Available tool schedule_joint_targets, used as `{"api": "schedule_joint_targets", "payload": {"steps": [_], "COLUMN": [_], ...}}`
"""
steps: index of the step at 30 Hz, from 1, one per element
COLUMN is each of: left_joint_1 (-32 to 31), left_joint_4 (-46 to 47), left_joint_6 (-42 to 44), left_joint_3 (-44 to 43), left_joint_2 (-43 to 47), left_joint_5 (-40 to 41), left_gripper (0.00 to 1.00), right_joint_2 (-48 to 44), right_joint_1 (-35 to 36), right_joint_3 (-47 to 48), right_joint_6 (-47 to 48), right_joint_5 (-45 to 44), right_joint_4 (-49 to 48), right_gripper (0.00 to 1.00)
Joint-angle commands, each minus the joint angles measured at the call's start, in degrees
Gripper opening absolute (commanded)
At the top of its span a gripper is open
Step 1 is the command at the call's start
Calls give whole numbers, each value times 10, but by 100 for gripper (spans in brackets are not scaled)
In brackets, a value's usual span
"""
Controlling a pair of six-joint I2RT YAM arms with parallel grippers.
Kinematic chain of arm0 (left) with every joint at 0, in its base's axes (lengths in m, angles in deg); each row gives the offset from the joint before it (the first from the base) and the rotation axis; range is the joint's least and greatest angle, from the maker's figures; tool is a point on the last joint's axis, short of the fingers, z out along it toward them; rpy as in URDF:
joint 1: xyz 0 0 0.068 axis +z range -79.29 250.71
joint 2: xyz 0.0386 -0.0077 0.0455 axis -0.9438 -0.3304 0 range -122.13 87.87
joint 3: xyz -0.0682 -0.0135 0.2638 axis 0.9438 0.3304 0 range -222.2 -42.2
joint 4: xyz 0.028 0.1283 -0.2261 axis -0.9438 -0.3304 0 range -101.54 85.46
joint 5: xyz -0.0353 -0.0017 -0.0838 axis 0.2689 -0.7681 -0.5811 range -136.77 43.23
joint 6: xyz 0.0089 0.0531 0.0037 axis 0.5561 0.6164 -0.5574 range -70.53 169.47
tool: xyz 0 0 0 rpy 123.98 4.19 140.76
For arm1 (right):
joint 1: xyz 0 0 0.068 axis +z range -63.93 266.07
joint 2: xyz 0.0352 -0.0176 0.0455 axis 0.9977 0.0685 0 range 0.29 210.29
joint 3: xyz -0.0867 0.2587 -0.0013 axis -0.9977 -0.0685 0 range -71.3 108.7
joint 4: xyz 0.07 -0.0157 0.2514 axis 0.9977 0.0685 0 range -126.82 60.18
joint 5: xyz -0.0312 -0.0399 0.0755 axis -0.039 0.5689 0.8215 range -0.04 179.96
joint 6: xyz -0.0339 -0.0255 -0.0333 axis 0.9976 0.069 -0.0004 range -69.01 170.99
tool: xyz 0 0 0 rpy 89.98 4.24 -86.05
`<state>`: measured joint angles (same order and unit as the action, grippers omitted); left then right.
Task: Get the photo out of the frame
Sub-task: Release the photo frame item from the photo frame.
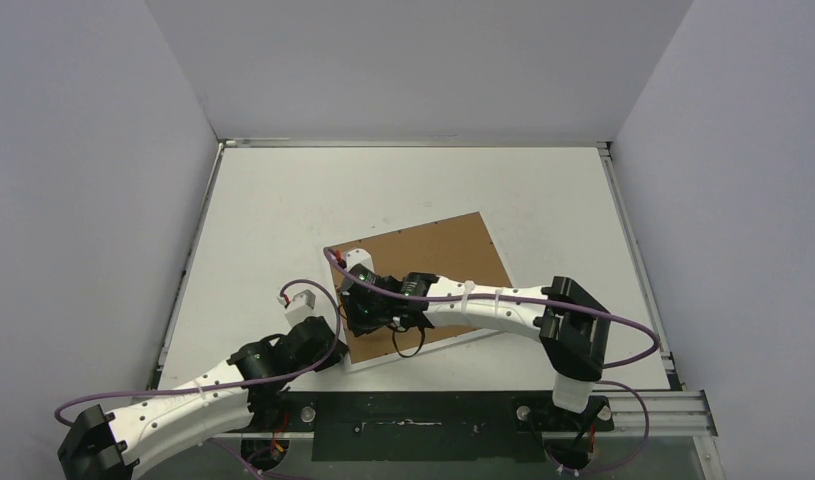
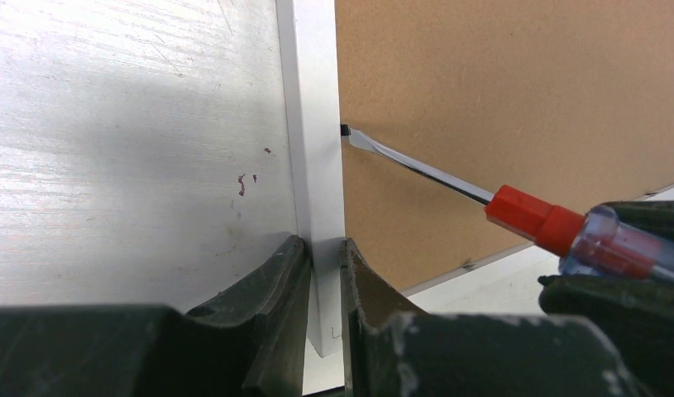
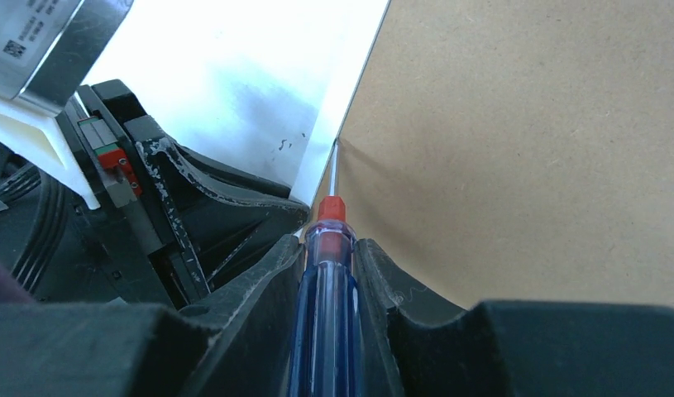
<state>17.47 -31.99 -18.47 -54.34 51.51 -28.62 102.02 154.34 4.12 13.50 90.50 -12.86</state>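
You have the frame [image 2: 315, 124] back-up on the table [image 1: 283, 200]. Your left gripper [image 2: 323, 252] is clamped across its white border strip, which runs out between the fingers. To the right of that grip spreads the brown backing board [image 2: 499, 83]. The photo shows nowhere, so it presumably sits under the board, inside the frame. Your right gripper [image 3: 329, 248] is clenched on the blue handle of the screwdriver [image 3: 327, 314], with the blade reaching ahead of its fingers to the seam between board and strip.

The biggest risk is the frame swinging. You hold one narrow strip near a corner, so a hard pry could pivot the whole frame about that pinch. The round handle could also roll between your fingers and turn the blade off line. Finally, the blade tip [image 2: 354, 136] rests beside a small black tab [image 2: 345, 129]. If it skips off, it may gouge the board or dive under and scar the photo.
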Motion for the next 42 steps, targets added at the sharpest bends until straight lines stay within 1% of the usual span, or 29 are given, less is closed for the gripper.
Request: {"api": "schedule_joint_targets", "payload": {"steps": [1, 5, 11, 16, 19, 21, 25, 28, 32, 35, 38, 42], "left_joint_1": [-4, -4, -4, -4, -4, -4, -4, -4, -4, -4, -4, -4], "left_joint_4": [-39, -40, -39, -40, -40, -40, -42, -45, -47, -49, -48, -37], "left_joint_6": [8, 8, 8, 8, 7, 7, 6, 5, 5, 4, 4, 5], "left_joint_3": [12, 12, 11, 11, 11, 11, 10, 10, 10, 10, 11, 15], "left_joint_2": [-13, -13, -13, -12, -13, -13, -12, -10, -7, 0, 14, 36], "left_joint_5": [5, 5, 5, 6, 6, 6, 7, 7, 7, 9, 11, 13], "left_gripper": [0, 0, 0, 0, 0, 0, 0, 0, 0, 0, 0, 11], "right_joint_2": [27, 36, 38, 34, 23, 19, 36, 21, -28, -65, -89, -112], "right_joint_1": [43, 63, 74, 74, 74, 74, 75, 71, 39, -5, -49, -103], "right_joint_3": [51, 70, 77, 71, 64, 67, 83, 66, 21, -11, -52, -100], "right_joint_6": [-7, -20, -31, -37, -42, -42, -37, -40, -48, -42, -39, -39], "right_joint_5": [-20, -39, -46, -27, -10, 11, 15, -1, -3, -19, -10, 40], "right_joint_4": [-9, -17, -30, -50, -79, -90, -71, -71, -86, -69, -74, -123], "right_gripper": [0, 0, 0, 0, 0, 0, 0, 0, 0, 0, 0, 0]}}
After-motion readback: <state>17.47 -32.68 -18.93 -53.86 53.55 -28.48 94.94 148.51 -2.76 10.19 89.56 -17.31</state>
